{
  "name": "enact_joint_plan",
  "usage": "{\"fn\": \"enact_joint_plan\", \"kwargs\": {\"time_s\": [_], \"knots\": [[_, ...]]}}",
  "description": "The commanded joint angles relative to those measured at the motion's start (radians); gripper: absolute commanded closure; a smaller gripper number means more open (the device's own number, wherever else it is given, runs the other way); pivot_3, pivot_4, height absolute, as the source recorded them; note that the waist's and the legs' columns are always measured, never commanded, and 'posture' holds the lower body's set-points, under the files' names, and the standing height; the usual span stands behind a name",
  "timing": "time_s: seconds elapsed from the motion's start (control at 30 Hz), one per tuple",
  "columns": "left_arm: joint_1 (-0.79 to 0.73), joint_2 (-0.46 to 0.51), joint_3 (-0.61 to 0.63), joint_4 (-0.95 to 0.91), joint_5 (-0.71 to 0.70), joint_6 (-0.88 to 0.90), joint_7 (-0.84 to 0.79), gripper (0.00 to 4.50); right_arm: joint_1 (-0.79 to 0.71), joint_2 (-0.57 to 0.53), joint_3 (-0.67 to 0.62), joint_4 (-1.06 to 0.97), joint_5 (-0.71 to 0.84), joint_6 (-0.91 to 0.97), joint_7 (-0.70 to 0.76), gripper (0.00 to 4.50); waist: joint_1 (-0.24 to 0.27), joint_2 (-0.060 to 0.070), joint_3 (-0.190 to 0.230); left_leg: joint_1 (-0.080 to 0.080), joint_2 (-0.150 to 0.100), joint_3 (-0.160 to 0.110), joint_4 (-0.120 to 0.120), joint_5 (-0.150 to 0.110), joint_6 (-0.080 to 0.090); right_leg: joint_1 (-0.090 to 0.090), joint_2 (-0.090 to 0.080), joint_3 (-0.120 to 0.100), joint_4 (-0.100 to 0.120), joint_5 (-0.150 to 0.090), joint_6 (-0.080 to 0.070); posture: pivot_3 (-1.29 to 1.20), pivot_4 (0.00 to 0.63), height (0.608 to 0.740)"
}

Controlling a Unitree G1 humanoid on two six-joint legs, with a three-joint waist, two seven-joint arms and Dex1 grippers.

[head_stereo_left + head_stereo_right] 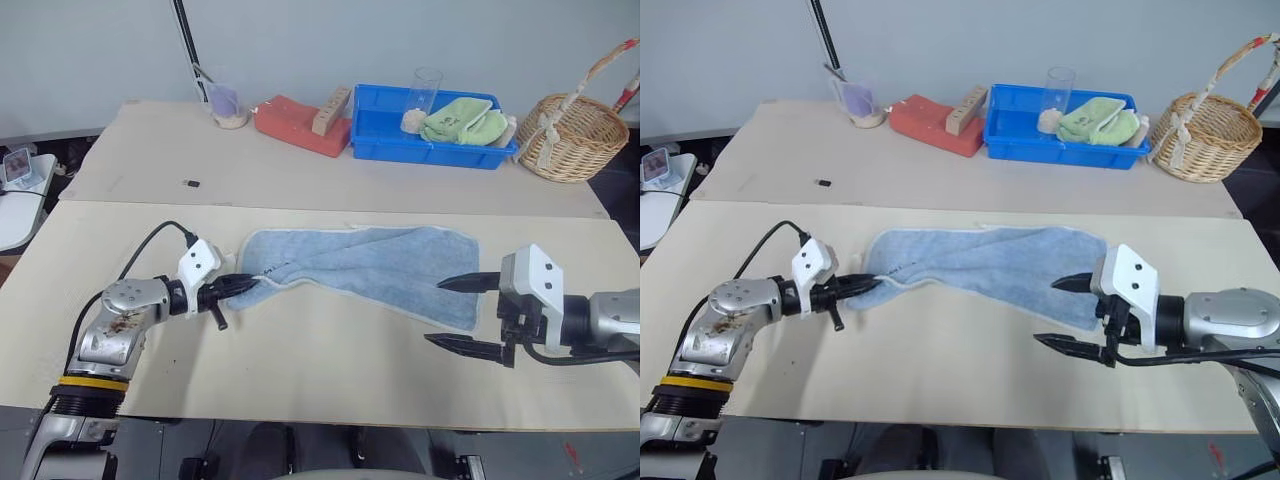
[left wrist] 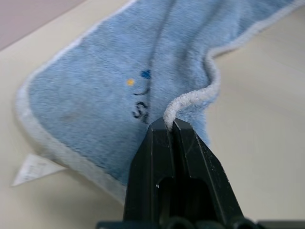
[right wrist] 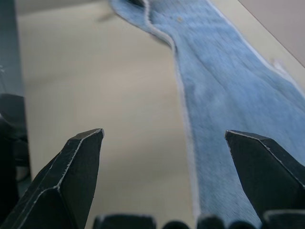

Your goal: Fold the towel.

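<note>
Pale beige boards make up the surface, with a grey wall behind and a row of clutter along the far edge: a blue plastic bin holding a lime-green cloth, a woven wicker basket and a red brick-shaped block. Spread across the middle of the near board lies the light blue terry-cloth towel with its pale stitched hem, rumpled and narrowed toward the robot's left, where a small white tag pokes out beside its end.

The left gripper is pinched tight on the hem at that left end; the wrist view shows the white edging caught between the closed tips. The right gripper hangs with its jaws spread wide at the towel's right end, one finger over the cloth and the other over bare board, holding nothing.

This looks like the corner-grasping step. Next, the right gripper likely needs to settle onto the near right corner and close, so both ends can be lifted together.
</note>
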Motion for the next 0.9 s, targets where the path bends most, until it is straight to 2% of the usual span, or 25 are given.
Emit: {"fn": "enact_joint_plan", "kwargs": {"time_s": [0.03, 0.1, 0.2, 0.5, 0.53, 0.7, 0.9], "knots": [[0.031, 0.058, 0.038, -0.119, -0.039, 0.003, -0.049, 4.42, 0.023, -0.051, 0.041, 0.104, -0.196, -0.141, -0.022, 0.0, 0.0, 0.0, 0.0, 0.0, 0.0, 0.0, 0.0, 0.0, 0.0, 0.0, 0.0, 0.0, 0.0, 0.0, 0.0, 0.0, 0.15, 0.74], [0.055, 0.085, 0.047, -0.16, -0.046, 0.004, -0.058, 4.42, 0.042, -0.081, 0.076, 0.158, -0.29, -0.199, -0.028, 0.0, 0.0, 0.0, 0.0, 0.0, 0.0, 0.001, 0.0, 0.0, 0.0, 0.0, 0.0, 0.0, 0.0, 0.0, 0.0, 0.0, 0.15, 0.74], [0.084, 0.107, 0.073, -0.201, -0.058, 0.006, -0.055, 4.42, 0.045, -0.085, 0.118, 0.232, -0.329, -0.281, 0.014, 0.0, 0.0, 0.0, 0.0, 0.0, 0.0, 0.001, 0.0, 0.0, 0.0, 0.0, 0.0, 0.0, 0.0, 0.0, 0.0, 0.0, 0.15, 0.74], [0.163, 0.123, 0.113, -0.241, -0.054, -0.011, -0.03, 4.42, -0.122, -0.019, 0.313, 0.515, -0.432, -0.406, 0.091, 0.0, -0.004, 0.0, 0.0, 0.001, 0.0, 0.002, 0.0, 0.0, 0.0, 0.0, 0.001, 0.001, 0.0, 0.0, 0.0, 0.0, 0.15, 0.74], [0.168, 0.122, 0.113, -0.242, -0.053, -0.014, -0.028, 4.5, -0.14, -0.009, 0.327, 0.54, -0.44, -0.41, 0.097, 0.52, -0.003, 0.0, 0.0, 0.002, 0.0, 0.002, 0.0, 0.0, 0.0, 0.0, 0.001, 0.001, 0.0, 0.0, 0.0, 0.0, 0.15, 0.74], [0.186, 0.127, 0.116, -0.24, -0.042, -0.03, -0.024, 4.5, -0.192, 0.009, 0.363, 0.603, -0.459, -0.425, 0.134, 2.2, -0.002, 0.0, 0.0, 0.002, 0.0, 0.002, 0.0, 0.0, 0.0, 0.001, 0.0, 0.001, 0.0, 0.0, 0.0, 0.0, 0.15, 0.74], [0.177, 0.132, 0.115, -0.217, -0.033, -0.044, -0.03, 4.5, -0.205, -0.004, 0.353, 0.551, -0.436, -0.373, 0.164, 4.2, -0.002, 0.0, 0.0, 0.002, 0.0, 0.002, 0.001, 0.0, 0.0, 0.001, 0.0, 0.001, 0.001, 0.0, 0.0, 0.0, 0.15, 0.74]]}}
